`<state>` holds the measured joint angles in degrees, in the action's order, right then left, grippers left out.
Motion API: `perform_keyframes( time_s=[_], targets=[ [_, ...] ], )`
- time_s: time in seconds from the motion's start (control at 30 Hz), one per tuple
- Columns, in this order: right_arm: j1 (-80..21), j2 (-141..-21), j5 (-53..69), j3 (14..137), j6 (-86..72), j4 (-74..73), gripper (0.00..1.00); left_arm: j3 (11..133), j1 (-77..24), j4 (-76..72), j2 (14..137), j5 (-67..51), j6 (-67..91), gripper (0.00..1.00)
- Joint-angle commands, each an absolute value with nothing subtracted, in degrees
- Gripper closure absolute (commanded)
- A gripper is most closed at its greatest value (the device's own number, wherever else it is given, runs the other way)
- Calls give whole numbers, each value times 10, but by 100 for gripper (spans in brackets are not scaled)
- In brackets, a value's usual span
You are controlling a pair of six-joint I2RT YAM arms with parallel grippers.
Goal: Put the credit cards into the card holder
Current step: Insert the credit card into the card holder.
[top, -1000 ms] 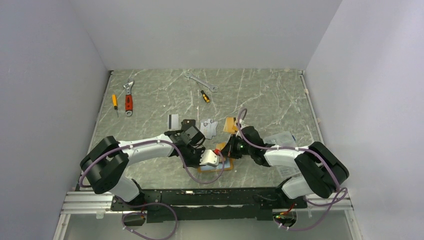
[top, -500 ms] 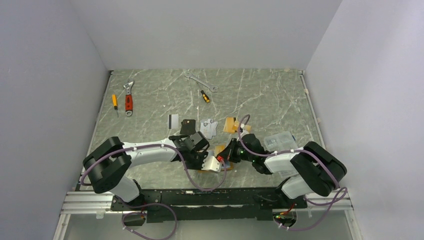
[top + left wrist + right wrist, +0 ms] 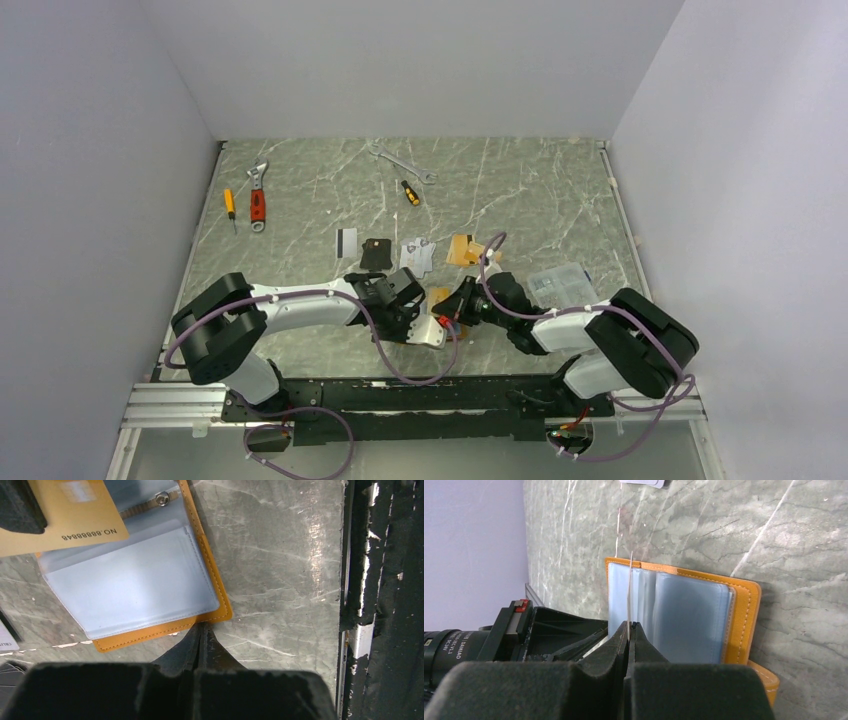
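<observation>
Your right gripper is clamped on an orange-tan credit card held edge-on over the open card holder at the table's 6 o'clock, while your left gripper, fingers pressed together, seems to touch the holder's 9 o'clock edge.

Marbled table bears wrenches, screwdrivers, credit cards, open card holder.

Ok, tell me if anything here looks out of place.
Only toward the back: a red-handled wrench, a spanner and two screwdrivers lie about, unrelated to this job. Nothing looks damaged or spilled.
</observation>
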<state>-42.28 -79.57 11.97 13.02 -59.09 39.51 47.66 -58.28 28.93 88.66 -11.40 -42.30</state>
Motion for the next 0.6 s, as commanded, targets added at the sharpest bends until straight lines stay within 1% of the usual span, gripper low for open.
perform_keyframes(
  time_s=[0.0,0.57],
  targets=[
    [-431,-813,110,125,-604,455,100,456,-589,264,916,-106,-418,100],
    [-455,-870,122,127,-614,481,100,453,-589,266,896,-104,-411,100]
  ],
)
